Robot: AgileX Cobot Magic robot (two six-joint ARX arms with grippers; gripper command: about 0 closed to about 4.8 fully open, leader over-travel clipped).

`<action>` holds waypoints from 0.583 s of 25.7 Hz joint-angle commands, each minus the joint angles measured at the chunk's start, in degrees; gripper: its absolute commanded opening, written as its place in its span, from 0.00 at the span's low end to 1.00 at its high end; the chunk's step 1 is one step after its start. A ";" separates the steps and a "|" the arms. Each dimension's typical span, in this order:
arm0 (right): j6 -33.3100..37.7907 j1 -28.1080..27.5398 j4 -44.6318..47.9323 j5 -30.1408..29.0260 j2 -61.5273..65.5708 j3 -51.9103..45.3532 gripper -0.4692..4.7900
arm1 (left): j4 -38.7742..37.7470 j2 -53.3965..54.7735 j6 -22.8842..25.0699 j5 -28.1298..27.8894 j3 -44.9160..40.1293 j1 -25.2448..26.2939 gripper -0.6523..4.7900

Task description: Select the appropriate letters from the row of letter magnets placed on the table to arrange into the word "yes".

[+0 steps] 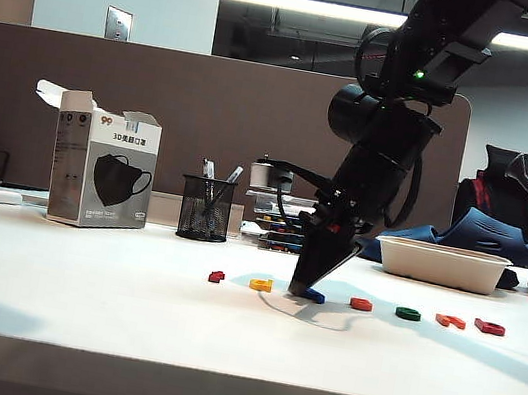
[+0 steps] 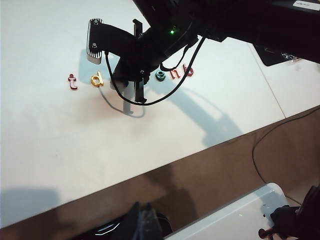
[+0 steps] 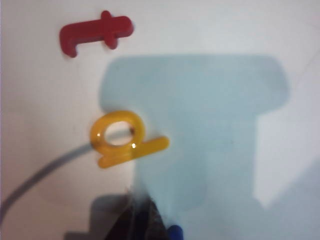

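— Where do the letter magnets (image 1: 358,303) lie?
— In a row across the table (image 1: 76,288), the right gripper (image 1: 301,289) down on the third from the left.
— And behind them?
— A mask box (image 1: 102,173) far left, a pen holder (image 1: 205,209) beside it, a tray (image 1: 443,265) to the right.

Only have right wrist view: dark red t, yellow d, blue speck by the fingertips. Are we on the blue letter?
Observer: Yes. The exterior view shows the right gripper shut, tips down at the blue letter. I can't see whether it's actually pinched.
Operator: What's past it?
Observer: Orange-red letter, green letter, orange letter, red letter, all flat in the row.
Operator: Left arm?
Observer: The left gripper hangs off the front edge of the table, away from the letters. It's shut and empty.
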 commanded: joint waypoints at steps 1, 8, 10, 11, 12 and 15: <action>0.35 0.02 -0.28 1.86 -0.48 -0.39 0.09 | 0.70 -0.11 -0.13 0.00 0.26 -0.02 0.11; 4.55 0.04 -0.13 -0.81 -3.15 -0.37 0.09 | 0.70 -0.11 -0.13 0.00 0.26 -0.02 0.11; 7.13 0.13 -0.26 -0.81 -3.61 -0.37 0.09 | 0.70 -0.11 -0.13 0.00 0.26 -0.02 0.11; 8.22 0.17 -0.50 -0.87 -3.78 -0.37 0.09 | 0.70 -0.11 -0.13 0.00 0.26 -0.02 0.11; 9.38 0.17 -0.72 -0.96 -3.85 -0.37 0.09 | 0.70 -0.11 -0.13 0.00 0.26 -0.02 0.11; 12.68 0.52 -1.99 -0.98 -4.00 -0.37 0.09 | 0.72 -0.11 -0.13 0.00 0.26 -0.02 0.11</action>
